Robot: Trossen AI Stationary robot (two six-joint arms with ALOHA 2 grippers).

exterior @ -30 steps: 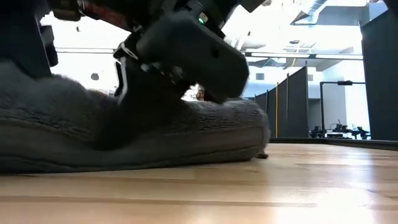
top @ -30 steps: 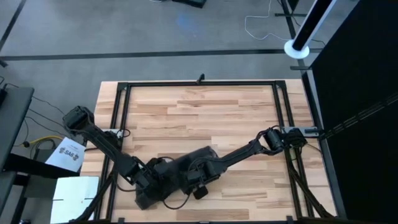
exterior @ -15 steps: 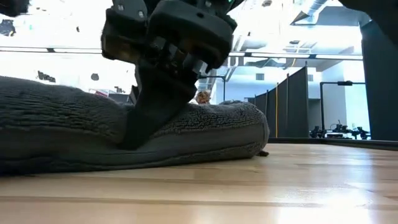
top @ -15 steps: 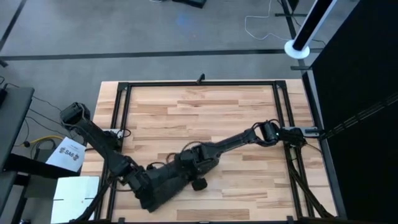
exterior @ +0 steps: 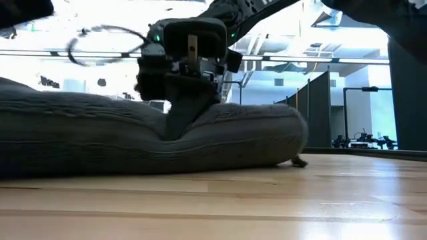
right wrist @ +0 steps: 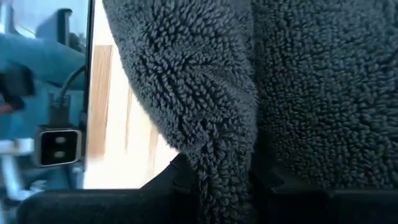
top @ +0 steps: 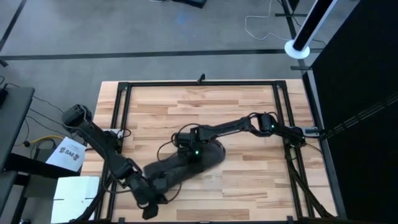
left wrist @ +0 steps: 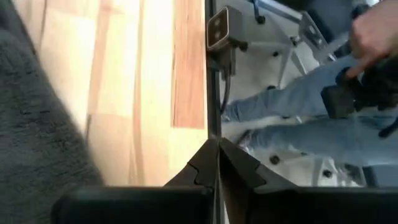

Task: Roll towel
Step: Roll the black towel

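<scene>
Towel (top: 186, 165) lay bunched near the table's (top: 249, 118) front edge, left of centre. Right gripper (top: 191, 151) sat on the towel's middle, jaws clamped on a fold. Left gripper (top: 151, 200) at the towel's near-left end, jaws together, holding nothing.

The towel (right wrist: 205, 99) pinched in the right gripper (top: 188, 151) is showing rough, looped cloth, matt and thick. Under it, the table (top: 249, 180) is looking like smooth pale wood with a light sheen. The gripper's fingers (exterior: 180, 107) are looking matt, like hard plastic.
</scene>
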